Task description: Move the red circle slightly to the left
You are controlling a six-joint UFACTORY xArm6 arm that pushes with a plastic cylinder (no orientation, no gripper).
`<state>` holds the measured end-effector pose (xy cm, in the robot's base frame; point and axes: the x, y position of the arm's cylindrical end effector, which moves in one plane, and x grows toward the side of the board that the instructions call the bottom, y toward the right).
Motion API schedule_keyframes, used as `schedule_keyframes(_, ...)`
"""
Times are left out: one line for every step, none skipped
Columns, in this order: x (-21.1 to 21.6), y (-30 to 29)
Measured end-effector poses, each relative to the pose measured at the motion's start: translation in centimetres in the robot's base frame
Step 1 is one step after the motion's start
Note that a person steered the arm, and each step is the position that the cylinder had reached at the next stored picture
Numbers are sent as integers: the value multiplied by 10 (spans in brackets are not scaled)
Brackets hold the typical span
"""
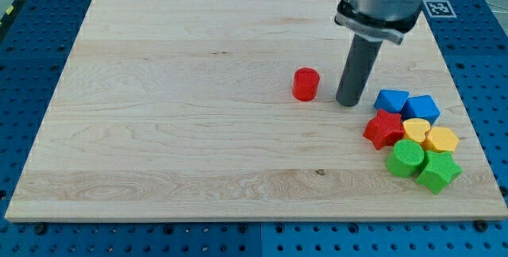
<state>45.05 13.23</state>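
Near the view's bottom right sit a green circle & green star. Above: yellow blocks, red star, then 2 blue blocks. My tip is just right of the red circle, not touching. No fingers, just a rod on the wood board.

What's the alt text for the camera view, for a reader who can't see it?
My tip rests on the wooden board just right of the red circle, a small gap between them. Near the view's right edge cluster two blue blocks, a red star, two yellow blocks and two green blocks.
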Motion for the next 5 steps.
schedule_keyframes(-5,-11)
schedule_keyframes(-20,-42)
schedule_keyframes(-24,-39)
schedule_keyframes(0,-35)
schedule_keyframes(11,-35)
